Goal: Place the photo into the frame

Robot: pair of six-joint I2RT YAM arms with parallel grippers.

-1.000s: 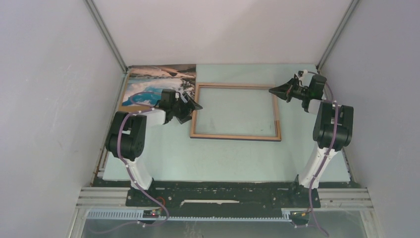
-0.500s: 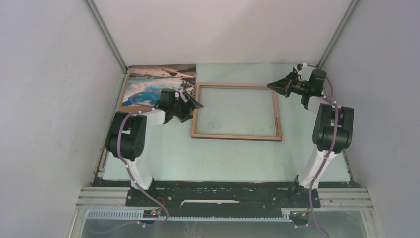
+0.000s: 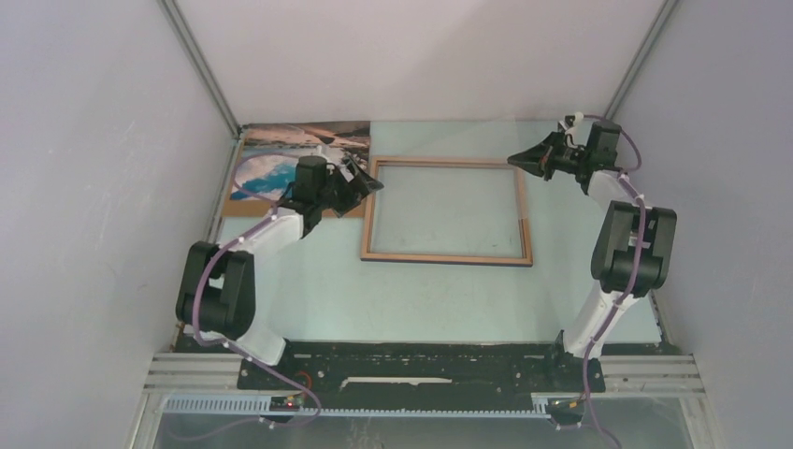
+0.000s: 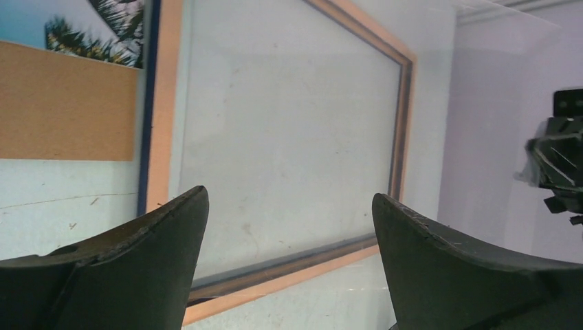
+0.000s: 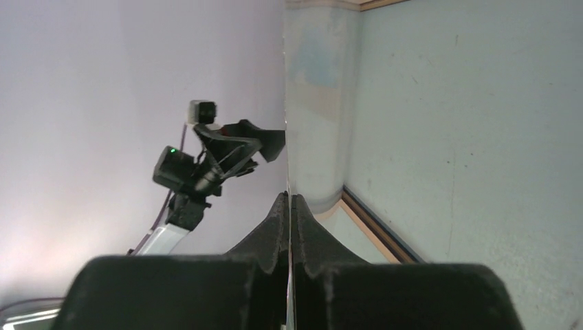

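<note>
The frame (image 3: pixel 446 255), light brown wood, lies flat mid-table; the left wrist view shows its nearer rail (image 4: pixel 162 103). The photo (image 3: pixel 297 152), turquoise water and white surf, rests on a brown backing board (image 3: pixel 251 208) at the back left, touching the frame's left side. My left gripper (image 3: pixel 363 183) hovers open over the frame's back-left corner, with nothing between its fingers (image 4: pixel 289 194). My right gripper (image 3: pixel 516 163) is shut on the edge of a thin clear pane (image 5: pixel 320 103), held tilted up over the frame's right rail (image 5: pixel 375 230).
Grey enclosure walls (image 3: pixel 112 187) close in the table on the left, back and right. The backing board (image 4: pixel 65 103) sits against the left wall. The arm bases stand on a black rail (image 3: pixel 421 365) at the near edge.
My left arm has raised its open gripper over the frame's back-left corner. My right gripper has risen slightly, still gripping the pane.
</note>
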